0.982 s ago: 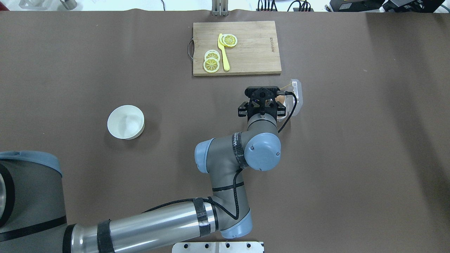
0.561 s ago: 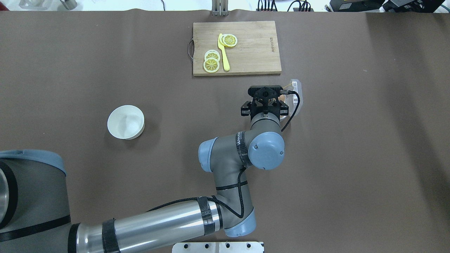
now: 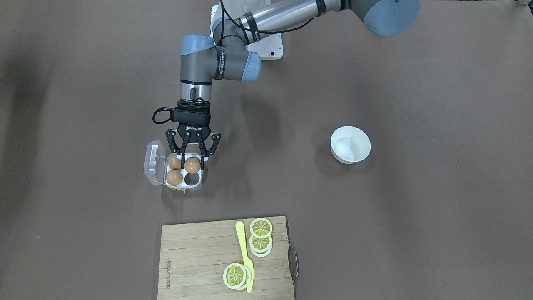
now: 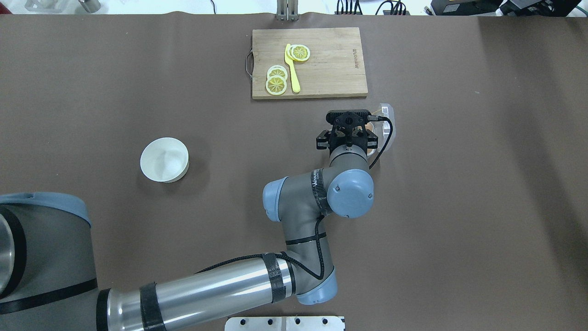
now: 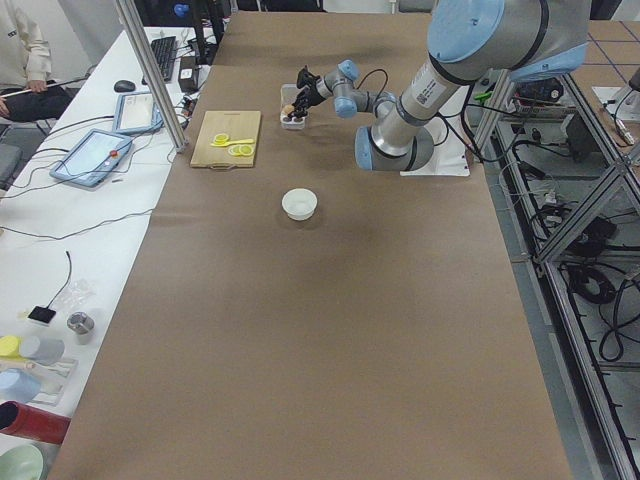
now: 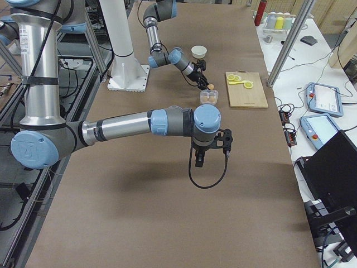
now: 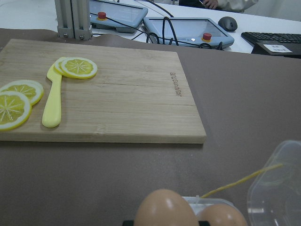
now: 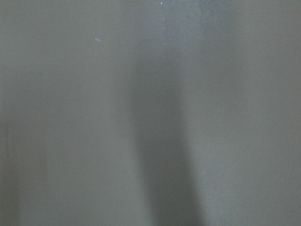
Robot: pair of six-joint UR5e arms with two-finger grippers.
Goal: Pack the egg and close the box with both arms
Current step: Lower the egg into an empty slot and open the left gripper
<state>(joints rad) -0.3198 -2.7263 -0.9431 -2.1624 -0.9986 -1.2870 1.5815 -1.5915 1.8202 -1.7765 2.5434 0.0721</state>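
The clear box (image 3: 192, 179) lies on the brown table with its lid (image 3: 154, 163) open to the side. Two orange-brown eggs (image 3: 174, 178) sit in its cells and one cell is bare. My left gripper (image 3: 192, 164) points down over the box, its fingers closed on a third egg (image 3: 192, 166) at a cell nearest the robot. In the left wrist view that egg (image 7: 164, 209) fills the bottom centre. In the overhead view the wrist (image 4: 349, 131) hides most of the box. My right gripper (image 6: 212, 153) hovers far from the box; I cannot tell whether it is open or shut.
A white bowl (image 3: 350, 144) stands apart from the box, on the robot's left side of the table. A wooden cutting board (image 3: 200, 258) with lemon slices (image 3: 261, 233) and a yellow knife (image 3: 245, 254) lies beyond the box. The right wrist view shows only blurred table.
My left arm has shifted slightly right and forward, bringing the gripper further over the box. The bowl and board have not moved.
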